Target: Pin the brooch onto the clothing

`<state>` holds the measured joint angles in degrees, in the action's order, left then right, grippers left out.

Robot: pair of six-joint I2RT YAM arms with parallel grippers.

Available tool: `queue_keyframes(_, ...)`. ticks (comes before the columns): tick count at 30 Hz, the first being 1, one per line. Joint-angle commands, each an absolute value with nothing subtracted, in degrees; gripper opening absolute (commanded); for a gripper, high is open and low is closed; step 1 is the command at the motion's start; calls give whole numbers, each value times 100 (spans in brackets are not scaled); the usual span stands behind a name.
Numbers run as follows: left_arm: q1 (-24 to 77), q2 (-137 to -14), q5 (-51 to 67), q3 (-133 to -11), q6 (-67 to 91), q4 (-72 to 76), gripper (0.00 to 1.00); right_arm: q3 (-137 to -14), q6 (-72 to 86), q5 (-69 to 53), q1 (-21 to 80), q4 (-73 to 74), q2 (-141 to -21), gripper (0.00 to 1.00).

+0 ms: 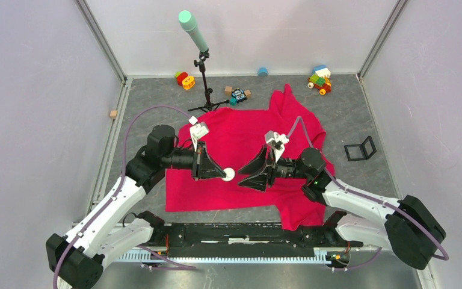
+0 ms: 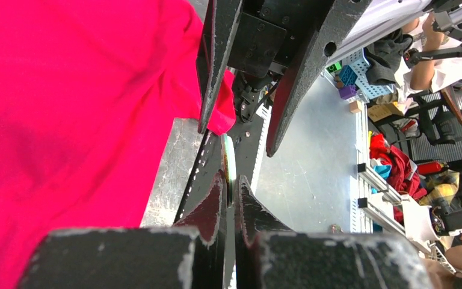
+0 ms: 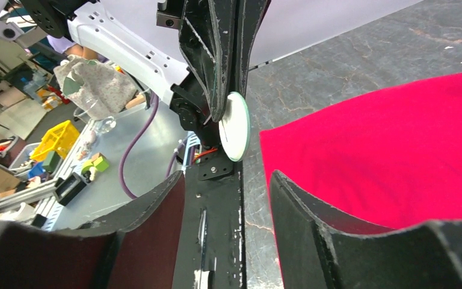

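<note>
- Holding the brooch (image 1: 229, 174) by its rim in the closed left gripper (image 1: 221, 173), in the middle of the top view, above the red shirt (image 1: 246, 129).
- Waiting just to the right of it with the right gripper (image 1: 245, 177), jaws apart and gripping nothing, tips close on both sides of the disc.
- Probably a handover: bring the right jaws flat onto the two faces and centred, not onto the thin edge.
- Close firmly first and only then loosen the left grip, or risk a drop onto the cloth.
- Keep the pin side free; cannot tell which face carries it.
</note>
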<state>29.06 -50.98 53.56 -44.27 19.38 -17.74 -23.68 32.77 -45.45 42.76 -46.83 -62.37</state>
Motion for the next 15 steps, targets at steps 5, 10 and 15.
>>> queue_keyframes(5,2937,-4440,3865,-3997,3257,-291,2,-2300,3801,-3665,4580,-5561,-6258,47)
queue_keyframes(10,3142,-3460,2667,-3272,4270,1031,2,-1685,4817,-2811,4601,-7225,-6297,47)
queue_keyframes(15,3220,-2956,2039,-2739,5032,1779,2,-1645,5705,-2419,4737,-8516,-6767,45)
